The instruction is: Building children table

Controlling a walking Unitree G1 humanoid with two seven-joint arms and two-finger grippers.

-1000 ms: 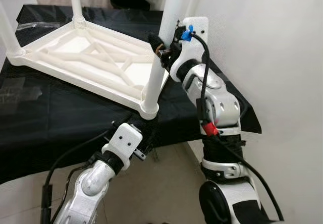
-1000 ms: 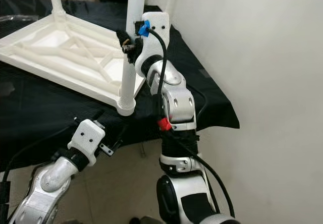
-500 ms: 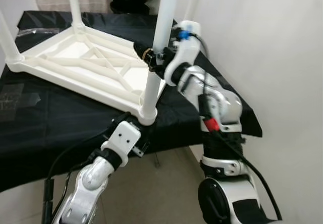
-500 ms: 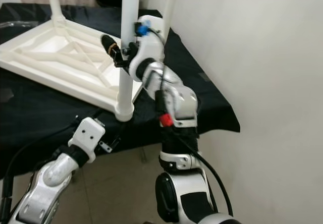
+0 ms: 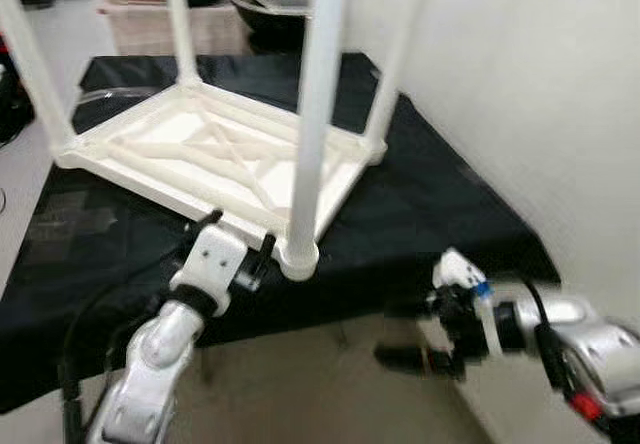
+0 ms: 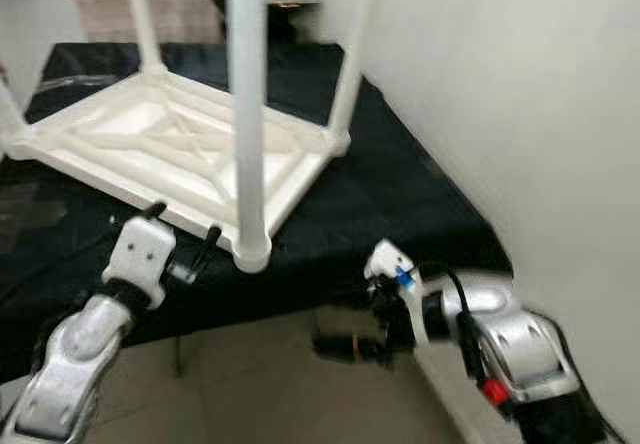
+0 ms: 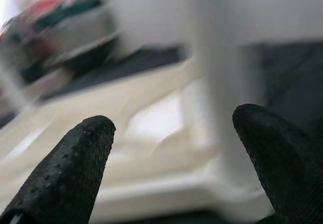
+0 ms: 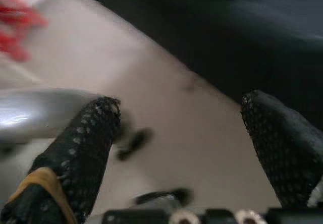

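A white children's table (image 5: 215,154) lies upside down on a black-covered table, its legs pointing up. The near leg (image 5: 312,134) stands in its corner socket (image 5: 298,255). My left gripper (image 5: 240,232) is open at the black table's front edge, just left of that socket; in the left wrist view its fingertips (image 7: 75,158) frame the blurred leg (image 7: 222,98). My right gripper (image 5: 392,357) hangs low and open over the floor, just off the table's edge, holding nothing. Its fingers (image 8: 81,148) show with floor behind them in the right wrist view.
The black cloth (image 5: 430,214) hangs over the table's front edge. A white wall (image 5: 540,84) stands close on the right. Boxes and dark clutter (image 5: 215,19) sit behind the table. Beige floor (image 5: 300,394) lies below the front edge.
My right gripper has left the near leg and dropped to just off the table's edge. My left gripper has risen to the near corner. The camera has shifted, and the picture is blurred.
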